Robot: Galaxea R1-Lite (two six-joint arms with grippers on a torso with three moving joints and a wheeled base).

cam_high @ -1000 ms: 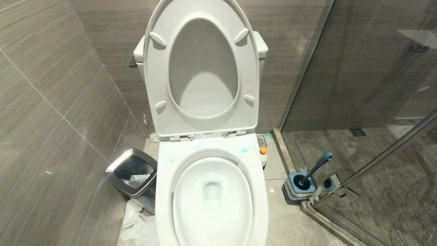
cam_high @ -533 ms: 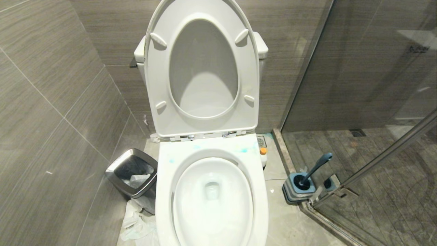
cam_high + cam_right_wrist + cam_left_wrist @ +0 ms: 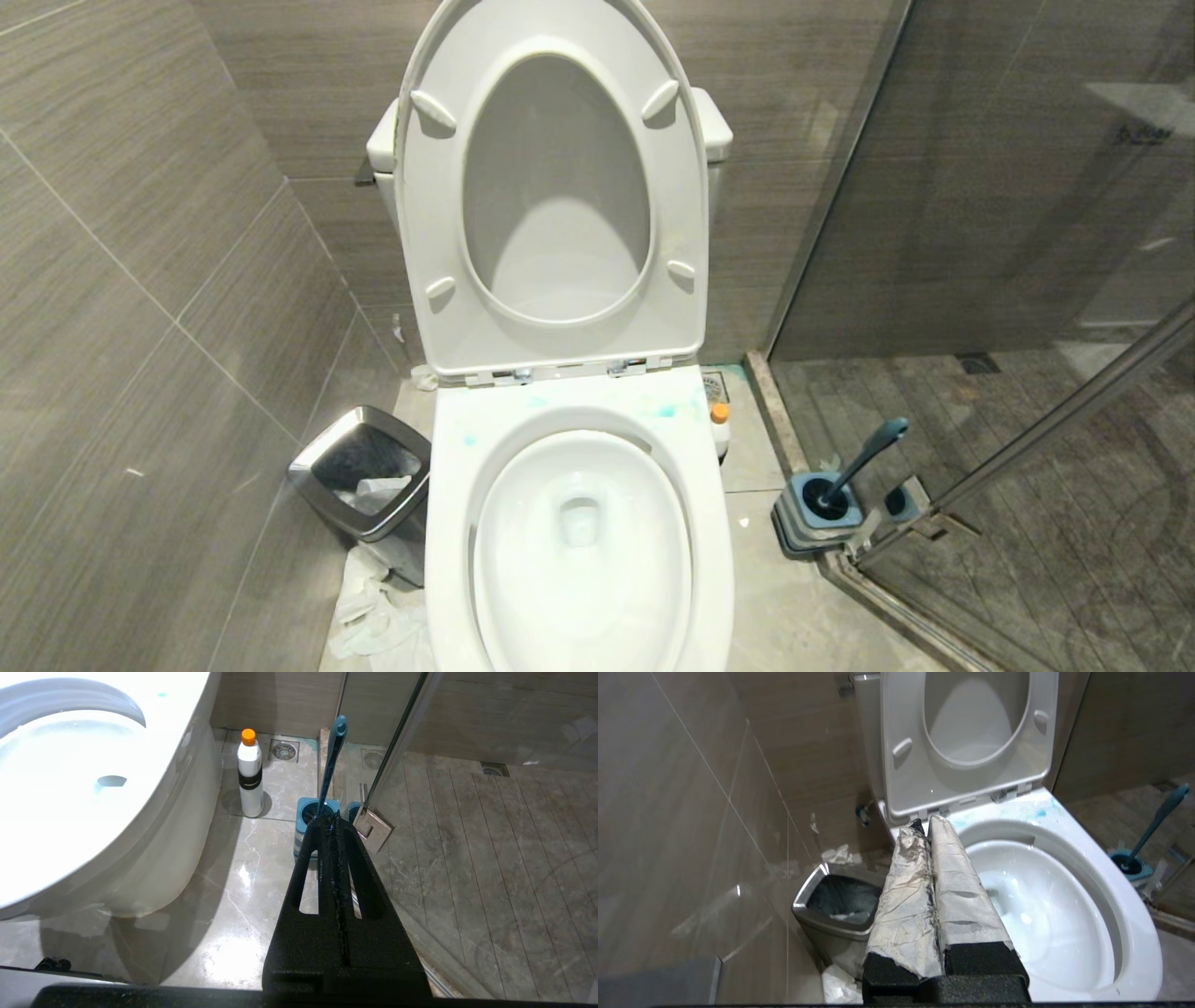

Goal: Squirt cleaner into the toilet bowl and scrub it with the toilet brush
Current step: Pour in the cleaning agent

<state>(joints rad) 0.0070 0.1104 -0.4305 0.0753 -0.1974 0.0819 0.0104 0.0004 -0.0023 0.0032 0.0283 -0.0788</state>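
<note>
Left gripper (image 3: 924,826): I see both paper-wrapped fingers pressed flat together, nothing between them; it hangs over the near left rim of the toilet bowl (image 3: 1120,891), and neither arm shows in my head view.
Right gripper (image 3: 332,820): black fingers closed tight on nothing, well above the floor, tips pointing at the brush holder (image 3: 312,814); part of the holder is hidden behind them.
Toilet brush (image 3: 864,457): standing in its holder on the floor to the right of the bowl, beside the glass shower door (image 3: 1027,233); the dark head is sunk in the holder and hard to make out.
Cleaner (image 3: 667,410): pale blue blots on the rim just below the seat hinges; seat and lid are raised.
Bottle (image 3: 250,777): white, orange cap, dark band, upright between bowl and holder; I can read no writing on it. In my head view the bowl hides all but its top.
Bin (image 3: 359,471): steel-rimmed, left of the bowl, crumpled paper (image 3: 373,607) on the floor beside it.
</note>
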